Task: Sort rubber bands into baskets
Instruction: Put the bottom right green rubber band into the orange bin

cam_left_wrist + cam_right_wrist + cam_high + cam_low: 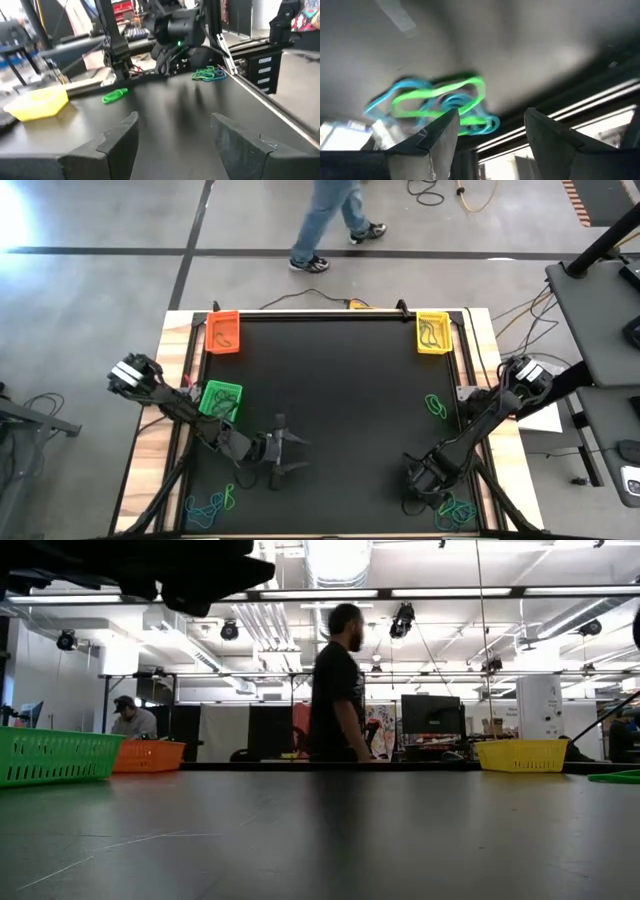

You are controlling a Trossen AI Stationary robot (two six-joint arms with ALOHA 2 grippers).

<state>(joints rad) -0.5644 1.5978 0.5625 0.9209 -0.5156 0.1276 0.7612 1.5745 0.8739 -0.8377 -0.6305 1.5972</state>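
While a person (335, 220) walks the floor beyond, the black bench (340, 380) lies bare mid-field. Baskets (222, 332) and bands (437, 405) hug its edges. Left tool (290, 452) spread, right tool (415, 498) spread, both pinching nothing.

Smeared by blur in the right wrist view: green and blue rubber bands (437, 105), loops impossible to count. Just above the high view's bottom edge, near the black table (340, 380) front corners: two band piles. Yellow basket (433, 333) contents too small to identify

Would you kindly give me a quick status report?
Left gripper open, empty, mid-table. Right gripper open over rubber bands at near right corner. Nothing blocking.
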